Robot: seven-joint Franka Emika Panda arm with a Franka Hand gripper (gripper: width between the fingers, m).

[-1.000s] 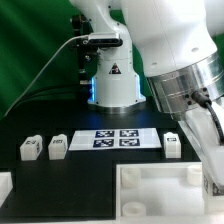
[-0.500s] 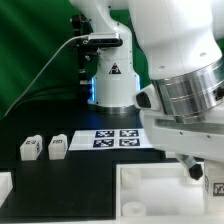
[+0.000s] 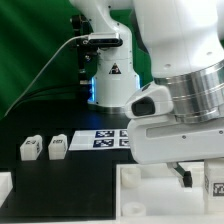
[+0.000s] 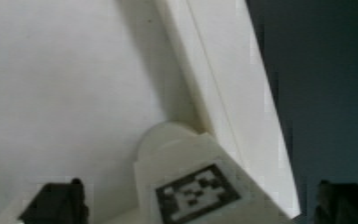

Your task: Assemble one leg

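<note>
In the wrist view a leg (image 4: 194,188), a small white block with a black-and-white tag, lies between my two dark fingertips (image 4: 55,201), which stand wide apart on either side of it. My gripper (image 4: 199,205) is open and not touching it. The leg sits against the raised rim of the large white tray-like part (image 4: 69,90). In the exterior view two more legs (image 3: 29,149) (image 3: 57,147) stand on the black table at the left, and the leg (image 3: 214,186) between my fingertips shows at the right edge. My gripper shows there.
The marker board (image 3: 104,138) lies behind the tray-like part (image 3: 140,188), its right end hidden by the arm. The robot base (image 3: 112,80) stands at the back. A white piece (image 3: 4,185) shows at the left edge.
The gripper has turned, nearly in place. It now hides the right end of the marker board and the leg that stood beside it.
</note>
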